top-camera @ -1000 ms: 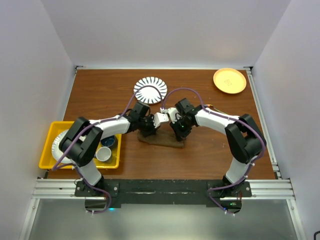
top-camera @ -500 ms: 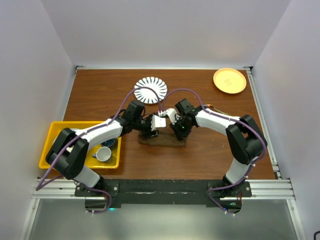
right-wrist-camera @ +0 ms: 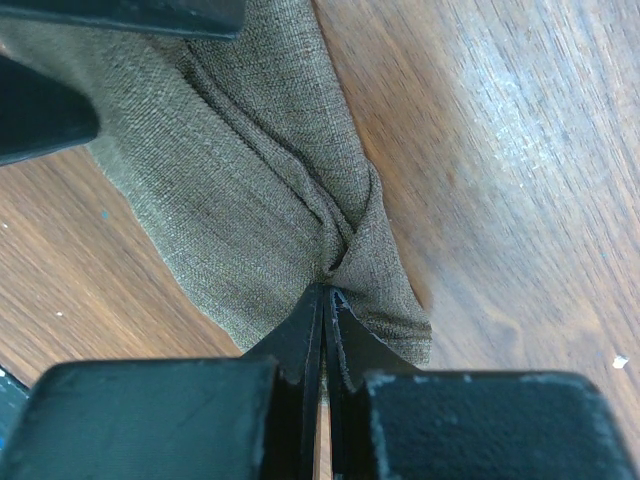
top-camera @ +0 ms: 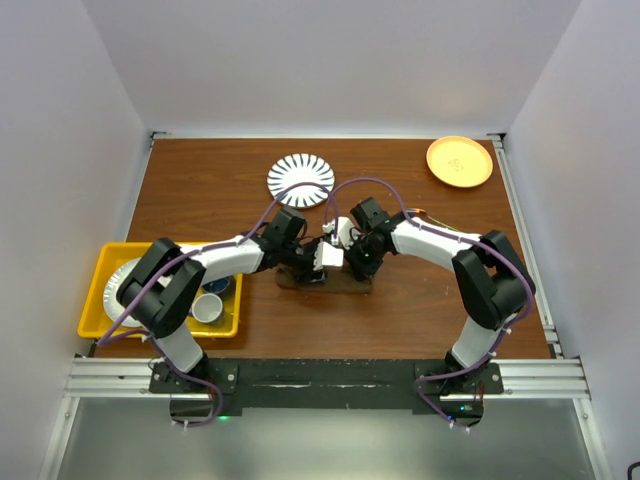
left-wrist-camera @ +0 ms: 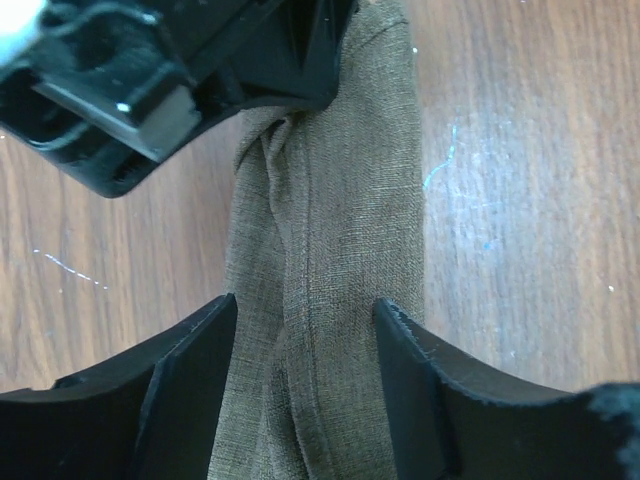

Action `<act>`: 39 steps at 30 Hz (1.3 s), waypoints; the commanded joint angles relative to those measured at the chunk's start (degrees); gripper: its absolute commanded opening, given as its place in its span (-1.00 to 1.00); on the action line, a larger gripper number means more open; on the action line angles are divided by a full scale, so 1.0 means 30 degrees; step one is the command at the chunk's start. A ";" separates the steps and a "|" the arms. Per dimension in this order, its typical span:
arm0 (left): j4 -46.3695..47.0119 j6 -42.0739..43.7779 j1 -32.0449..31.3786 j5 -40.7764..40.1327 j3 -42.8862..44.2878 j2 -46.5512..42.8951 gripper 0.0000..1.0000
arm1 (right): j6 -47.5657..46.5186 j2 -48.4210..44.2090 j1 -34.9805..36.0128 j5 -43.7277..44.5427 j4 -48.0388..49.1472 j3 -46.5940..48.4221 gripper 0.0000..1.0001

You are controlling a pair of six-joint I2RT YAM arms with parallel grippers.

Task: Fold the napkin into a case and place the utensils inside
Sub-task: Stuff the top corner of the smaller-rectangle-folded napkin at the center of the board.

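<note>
Both arms swing in from the bottom corners of the top view. The left arm (top-camera: 225, 258) lies low across centre-left and the right arm (top-camera: 430, 238) arches in from the right, with their wrists crowded together at mid-frame. The left gripper (left-wrist-camera: 305, 320) points down with its black fingers (left-wrist-camera: 190, 385) spread wide either side of the napkin (left-wrist-camera: 335, 220); they seem not to press it. The right gripper (right-wrist-camera: 323, 300) is clamped finger to finger, nipping a puckered fold of that cloth at its tips.
</note>
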 commanded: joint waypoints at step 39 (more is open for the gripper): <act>0.2977 0.1093 -0.0003 -0.1458 0.0115 0.0605 -0.21 | -0.1044 0.0372 -0.0156 0.1217 0.0030 -0.0130 -1.00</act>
